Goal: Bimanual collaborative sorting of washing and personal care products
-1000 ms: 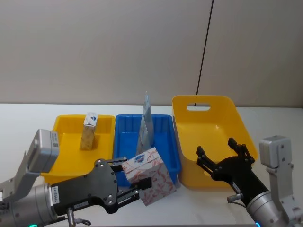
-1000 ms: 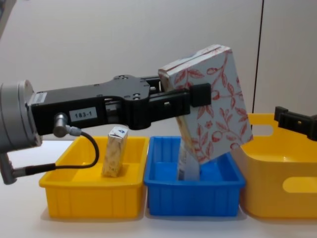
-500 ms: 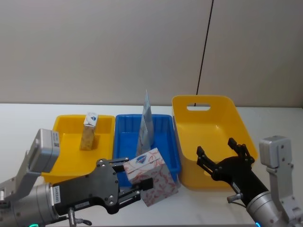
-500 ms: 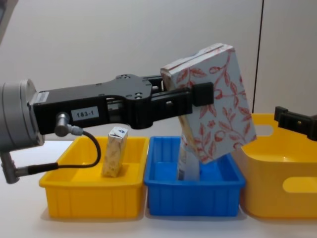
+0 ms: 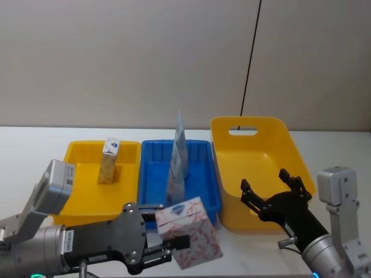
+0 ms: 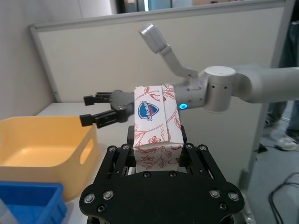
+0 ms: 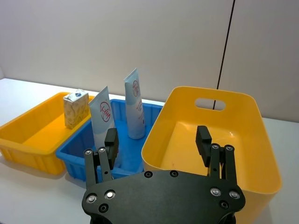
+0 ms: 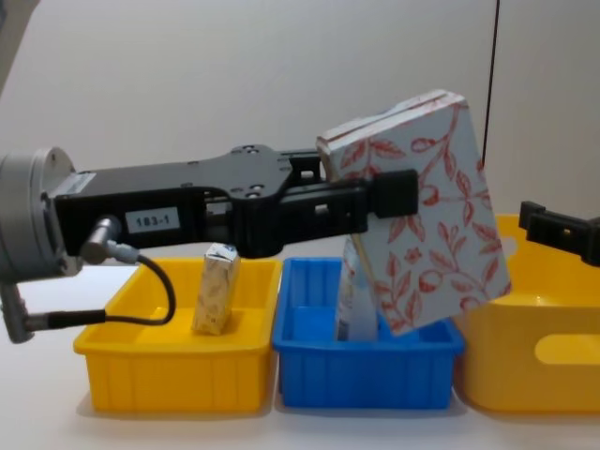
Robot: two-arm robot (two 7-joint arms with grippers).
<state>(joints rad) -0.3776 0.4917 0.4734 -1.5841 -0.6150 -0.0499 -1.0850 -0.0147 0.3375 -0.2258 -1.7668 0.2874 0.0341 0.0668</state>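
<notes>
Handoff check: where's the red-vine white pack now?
Head view: the white pack is held in the left gripper, in front of the blue tray, left of the open right gripper.

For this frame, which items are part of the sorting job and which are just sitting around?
Job: red-leaf white pack, held by the left gripper; cream carton; nearer white tube; farther white tube; open right gripper.
Just there: small yellow tray, blue tray, large yellow bin, white table.

Pack (image 8: pixel 441 253) white — red leaf-vine print; cream carton (image 8: pixel 214 291); blue tray (image 8: pixel 370 370); yellow tray (image 8: pixel 169 380).
</notes>
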